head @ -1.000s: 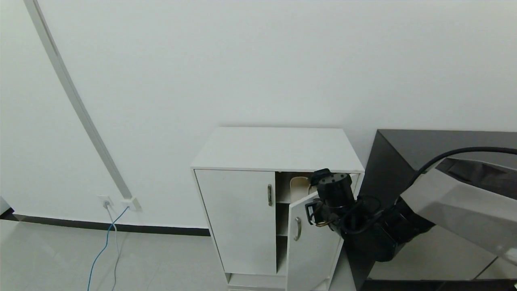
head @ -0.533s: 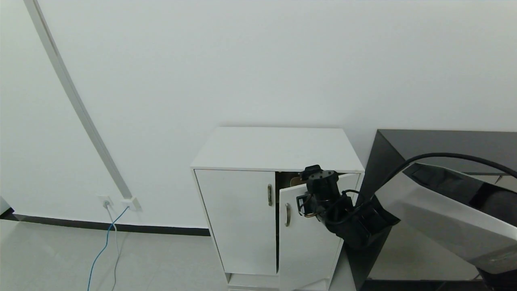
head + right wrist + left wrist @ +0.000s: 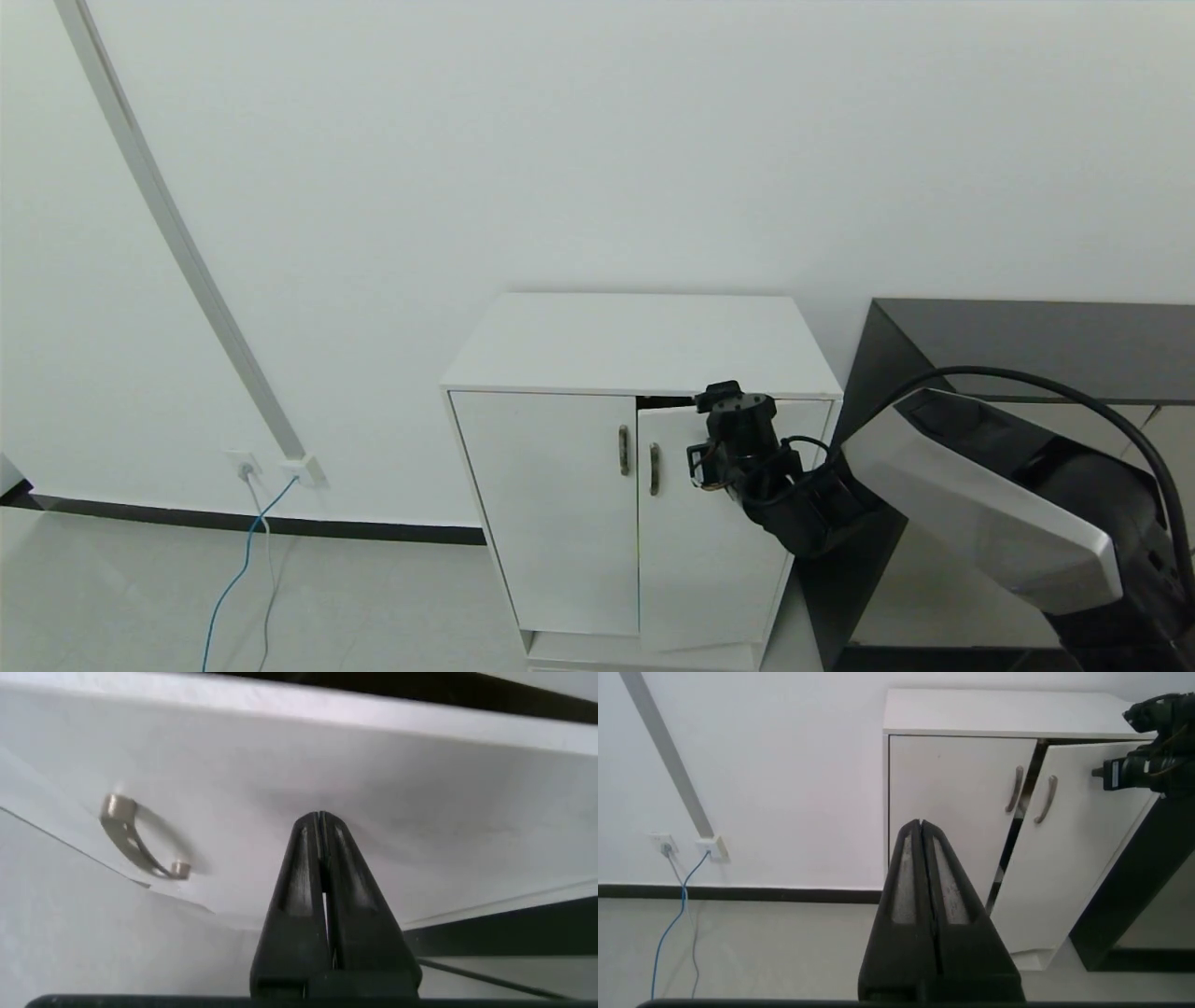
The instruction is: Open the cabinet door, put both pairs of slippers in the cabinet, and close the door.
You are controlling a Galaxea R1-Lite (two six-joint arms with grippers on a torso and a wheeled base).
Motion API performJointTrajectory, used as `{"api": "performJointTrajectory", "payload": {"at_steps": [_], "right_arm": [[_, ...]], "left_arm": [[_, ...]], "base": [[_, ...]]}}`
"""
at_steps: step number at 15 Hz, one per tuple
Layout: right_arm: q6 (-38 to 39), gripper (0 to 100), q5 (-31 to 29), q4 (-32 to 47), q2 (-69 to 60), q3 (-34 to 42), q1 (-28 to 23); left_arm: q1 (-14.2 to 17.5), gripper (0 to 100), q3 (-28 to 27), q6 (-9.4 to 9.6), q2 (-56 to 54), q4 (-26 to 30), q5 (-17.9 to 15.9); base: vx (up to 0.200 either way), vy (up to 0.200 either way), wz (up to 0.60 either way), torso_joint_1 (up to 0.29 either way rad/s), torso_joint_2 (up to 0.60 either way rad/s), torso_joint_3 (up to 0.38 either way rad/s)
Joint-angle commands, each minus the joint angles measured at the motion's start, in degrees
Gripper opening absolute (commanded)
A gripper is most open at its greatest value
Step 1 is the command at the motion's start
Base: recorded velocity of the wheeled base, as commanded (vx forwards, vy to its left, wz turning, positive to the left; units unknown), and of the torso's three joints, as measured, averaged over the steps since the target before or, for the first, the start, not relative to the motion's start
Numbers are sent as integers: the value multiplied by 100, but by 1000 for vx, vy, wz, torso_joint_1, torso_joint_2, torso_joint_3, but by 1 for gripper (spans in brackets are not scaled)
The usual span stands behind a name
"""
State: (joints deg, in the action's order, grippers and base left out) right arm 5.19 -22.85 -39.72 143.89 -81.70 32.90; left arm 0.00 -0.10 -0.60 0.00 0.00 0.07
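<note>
- Right door [image 3: 705, 541] of the cabinet [image 3: 644, 345] nearly shut. Dark gap [image 3: 665, 401] showing along its top edge, so judged not fully seated.
- Right gripper [image 3: 322, 819] up against the upper front of that door, fingers pressed together, nothing held. Contact is a push with closed tips, not a grip.
- Left gripper [image 3: 922, 826] well apart from the cabinet, out in front of it, fingers flat together, empty.
- Risk: door springing back once the push is released. Likely cause is a hinge not past its closing point, or a slipper inside sitting proud of the shelf edge. Can't check the interior from here.
- Risk: tips skidding across the smooth white panel. Contact point is high and off to the hinge side of the right handle [image 3: 653, 469], so leverage is poor and a sideways slip is plausible.
- Risk: overpush. Cabinet looks light and stands against the wall, so too much force would more likely flex the door or rock the carcass than close it better.
- Risk: right door edge catching the left door [image 3: 551, 504] if skewed. Left handle [image 3: 623, 450] sits just beside the right handle, so clearance at the seam is tight.
- Risk: forearm brushing the dark unit [image 3: 1027, 336] just beside the cabinet on retreat.
- Advice: confirm the top gap has closed before pulling away.
</note>
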Motion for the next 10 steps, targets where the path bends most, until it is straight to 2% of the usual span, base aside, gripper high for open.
{"api": "performJointTrajectory", "payload": {"at_steps": [1, 10], "right_arm": [[-1, 0, -1, 34, 166, -179, -73], [-10, 0, -1, 69, 333, -478, -223]], "left_arm": [[0, 0, 1, -2, 0, 0, 1], [0, 0, 1, -28, 9, -9, 1]], "base": [[0, 0, 0, 0, 0, 0], [0, 0, 0, 0, 0, 0]]}}
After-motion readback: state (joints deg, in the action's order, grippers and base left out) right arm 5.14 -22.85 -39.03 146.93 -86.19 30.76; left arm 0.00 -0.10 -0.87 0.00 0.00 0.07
